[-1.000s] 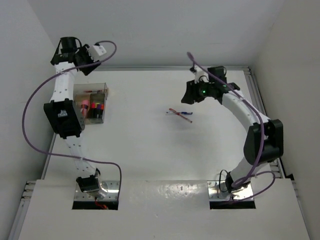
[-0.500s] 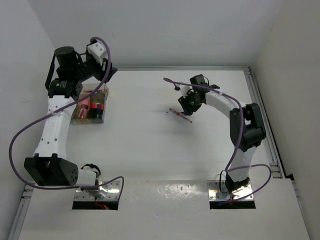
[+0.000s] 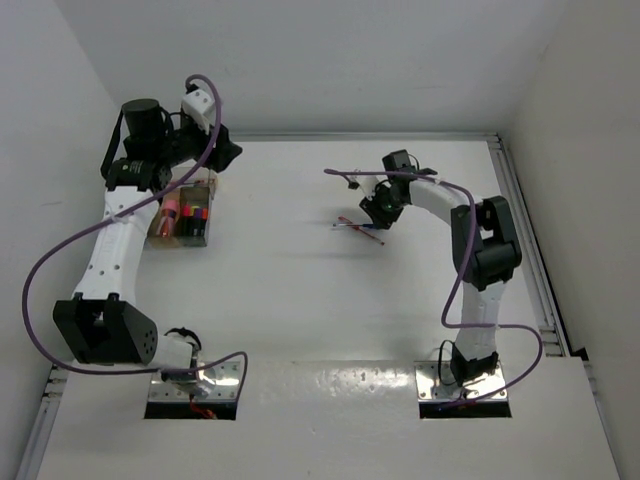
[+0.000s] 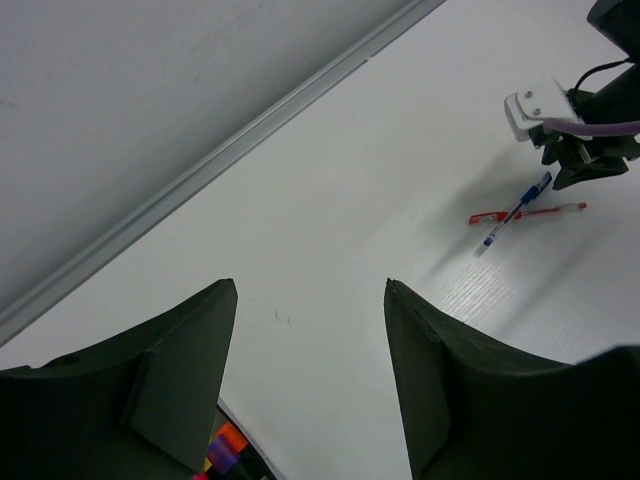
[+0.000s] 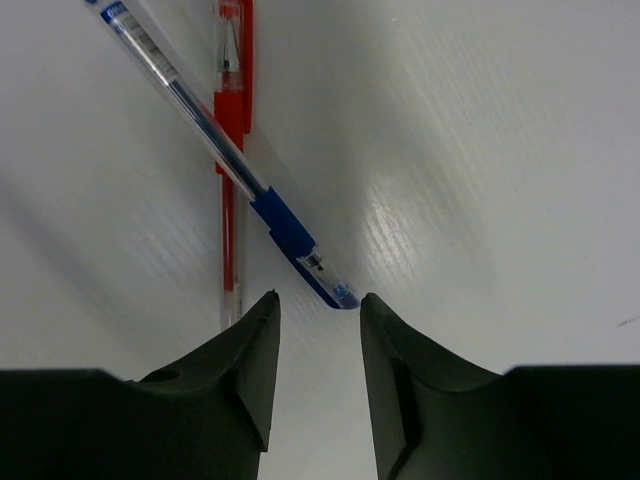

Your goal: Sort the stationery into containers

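A blue pen (image 5: pixel 235 165) lies crossed over a red pen (image 5: pixel 230 150) on the white table; both show in the top view (image 3: pixel 360 228) and far off in the left wrist view (image 4: pixel 515 212). My right gripper (image 5: pixel 318 300) is open and low over the table, its tips straddling the blue pen's end. The organiser box (image 3: pixel 185 215) stands at the far left with pink, red and dark items inside; coloured caps (image 4: pixel 228 448) show at its edge. My left gripper (image 4: pixel 310 290) is open and empty, above the table just beside the box.
A raised rail (image 3: pixel 350 136) runs along the table's far edge, another (image 3: pixel 520 220) along the right edge. White walls close in at the left and back. Purple cables loop off both arms.
My right gripper has moved down onto the pens. My left arm has swung its gripper to the right, off the box's far corner.
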Controlling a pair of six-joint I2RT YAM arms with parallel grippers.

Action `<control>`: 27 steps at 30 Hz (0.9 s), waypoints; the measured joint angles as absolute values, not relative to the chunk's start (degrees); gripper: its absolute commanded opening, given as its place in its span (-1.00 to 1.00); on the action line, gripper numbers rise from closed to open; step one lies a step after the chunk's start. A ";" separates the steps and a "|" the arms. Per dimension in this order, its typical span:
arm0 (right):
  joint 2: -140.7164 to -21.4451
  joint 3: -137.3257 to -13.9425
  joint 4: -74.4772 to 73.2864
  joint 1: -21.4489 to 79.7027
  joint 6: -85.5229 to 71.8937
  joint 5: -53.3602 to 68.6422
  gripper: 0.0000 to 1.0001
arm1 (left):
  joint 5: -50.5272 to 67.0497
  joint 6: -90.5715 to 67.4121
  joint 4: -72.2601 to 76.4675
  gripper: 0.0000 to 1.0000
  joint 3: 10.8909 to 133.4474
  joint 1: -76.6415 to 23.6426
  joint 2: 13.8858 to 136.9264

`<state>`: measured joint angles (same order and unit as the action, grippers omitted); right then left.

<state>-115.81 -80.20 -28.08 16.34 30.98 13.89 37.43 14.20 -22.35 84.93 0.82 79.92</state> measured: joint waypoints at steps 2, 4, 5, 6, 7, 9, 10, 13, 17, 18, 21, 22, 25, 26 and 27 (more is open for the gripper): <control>-116.36 -80.34 -28.69 15.90 32.34 14.24 -0.20 | 37.54 13.82 -22.17 0.34 85.06 0.45 80.62; -116.42 -80.34 -29.06 15.55 33.67 14.50 -0.20 | 37.63 13.37 -22.17 0.34 85.14 -0.05 81.21; -116.42 -80.36 -28.99 15.49 34.15 14.63 -0.19 | 37.74 13.15 -22.17 0.34 85.19 -0.32 81.41; -116.44 -80.40 -28.99 15.49 34.61 14.83 -0.19 | 37.80 12.95 -22.17 0.34 85.23 -0.47 81.58; -116.49 -80.47 -29.04 15.49 34.96 15.07 -0.19 | 37.85 12.78 -22.15 0.34 85.25 -0.47 81.67; -116.95 -81.06 -29.15 15.49 35.70 15.46 -0.19 | 38.00 12.60 -22.15 0.34 85.27 -0.47 81.67; -117.25 -81.38 -29.08 15.51 36.07 15.66 -0.19 | 38.02 12.51 -22.11 0.34 85.34 -0.47 81.67; -118.08 -81.89 -29.08 15.53 37.36 16.32 -0.19 | 38.11 12.32 -21.93 0.35 85.34 -0.47 81.67; -119.00 -81.91 -29.12 15.88 39.40 16.56 -0.24 | 38.13 11.90 -21.74 0.34 85.34 -0.60 81.67; -119.28 -81.91 -29.15 15.99 39.99 16.53 -0.25 | 38.13 11.70 -21.71 0.34 85.34 -0.67 81.67; -120.66 -82.76 -29.58 16.32 41.45 16.53 -0.29 | 38.15 11.29 -21.54 0.35 85.36 -0.73 81.67; -121.19 -83.26 -29.78 16.38 41.85 16.53 -0.32 | 38.15 11.25 -21.43 0.35 85.36 -0.73 81.67; -122.37 -84.90 -30.17 16.51 42.81 16.71 -0.41 | 38.15 11.03 -21.26 0.35 85.54 -0.75 81.67; -122.65 -85.34 -30.33 16.53 43.24 16.80 -0.45 | 38.15 11.03 -21.23 0.35 85.58 -0.75 81.67; -122.83 -85.60 -30.37 16.56 43.51 16.84 -0.51 | 38.15 11.03 -21.26 0.35 85.60 -0.75 81.67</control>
